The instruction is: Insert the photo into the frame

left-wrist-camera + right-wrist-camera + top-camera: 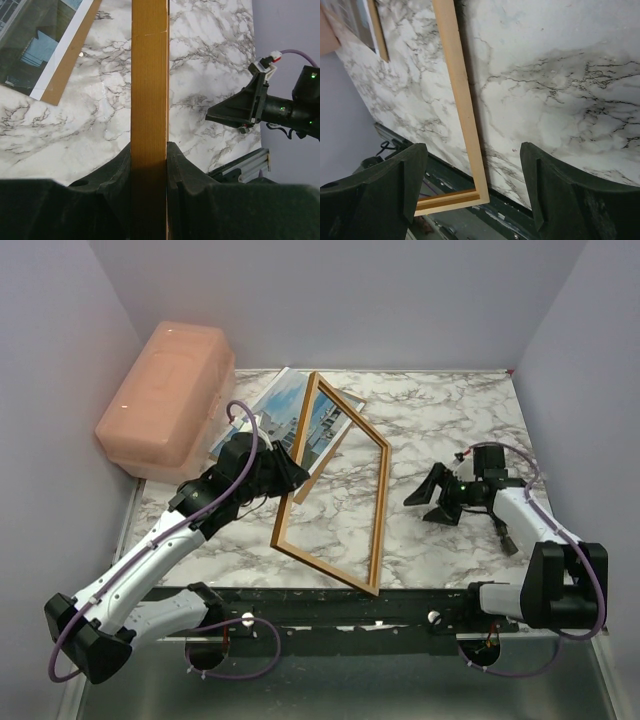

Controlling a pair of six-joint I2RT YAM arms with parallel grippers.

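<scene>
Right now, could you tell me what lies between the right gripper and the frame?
Only bare marble tabletop separates right gripper and frame, shown in the top view.

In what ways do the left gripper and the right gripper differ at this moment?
The left gripper is shut on a rail of the frame; the right gripper is open and empty. The left gripper touches the frame; the right gripper is apart from it. Both are black.
</scene>
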